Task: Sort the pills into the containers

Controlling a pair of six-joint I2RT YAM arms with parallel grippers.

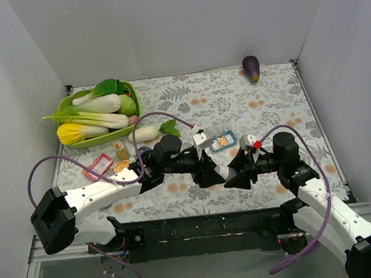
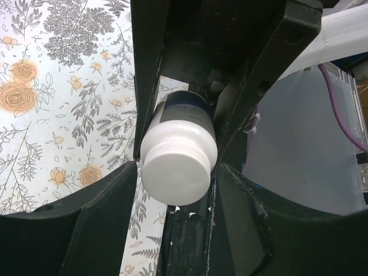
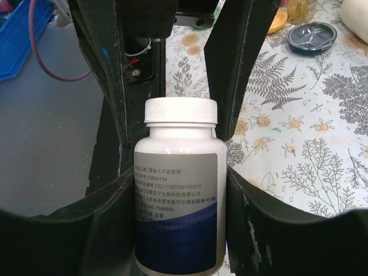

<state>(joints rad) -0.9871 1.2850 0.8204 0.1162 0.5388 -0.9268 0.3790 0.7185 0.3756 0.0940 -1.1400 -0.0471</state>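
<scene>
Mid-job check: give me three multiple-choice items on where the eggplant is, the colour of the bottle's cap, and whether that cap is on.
1. Where does the eggplant lie?
A. in the green basket
B. at the far right corner of the table
C. beside the left arm's base

2. What colour is the cap of the bottle?
A. white
B. blue
C. red

3. What state is the bottle in?
A. capped
B. open, cap off
C. crushed flat

Answers:
1 B: the top view shows the eggplant alone at the far right.
2 A: the cap is white in both wrist views.
3 A: the cap sits on the bottle's neck in the right wrist view.
</scene>
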